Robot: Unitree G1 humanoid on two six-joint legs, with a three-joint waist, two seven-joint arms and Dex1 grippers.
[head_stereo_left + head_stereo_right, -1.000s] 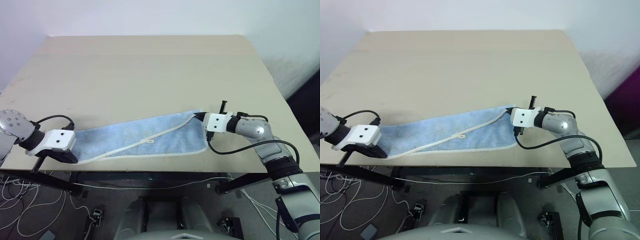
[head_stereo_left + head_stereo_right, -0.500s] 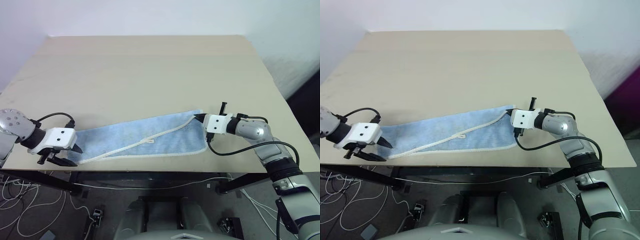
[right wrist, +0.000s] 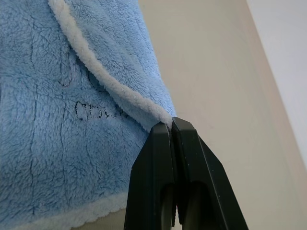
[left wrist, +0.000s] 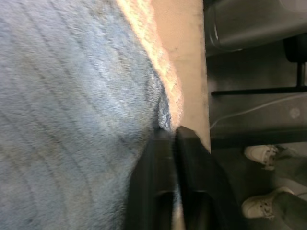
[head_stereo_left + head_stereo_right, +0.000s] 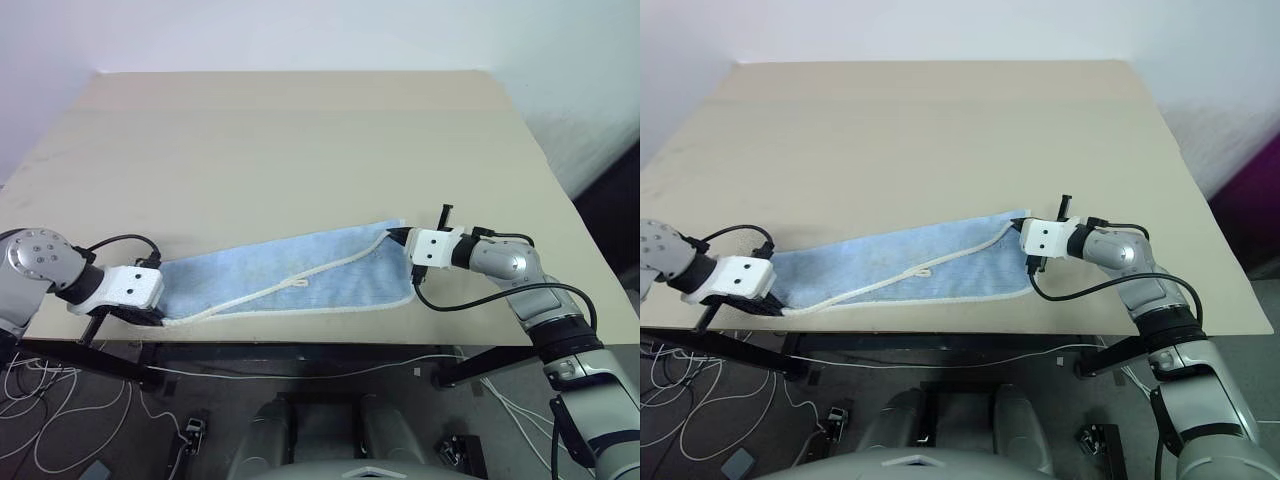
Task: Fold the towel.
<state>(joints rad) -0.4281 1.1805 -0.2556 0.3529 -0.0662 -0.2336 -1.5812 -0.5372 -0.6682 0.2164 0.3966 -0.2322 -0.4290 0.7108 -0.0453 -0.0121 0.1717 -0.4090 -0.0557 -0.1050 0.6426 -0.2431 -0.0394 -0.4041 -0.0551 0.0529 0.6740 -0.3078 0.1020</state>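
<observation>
Near the table's front-left corner, the left gripper has its fingers pressed together on the towel's left end, cloth bunched between the tips. The light blue towel stretches along the front edge as a long folded strip, its white edging crossing diagonally. At its right end, the right gripper is clamped on the edged corner, fingers closed tight.
</observation>
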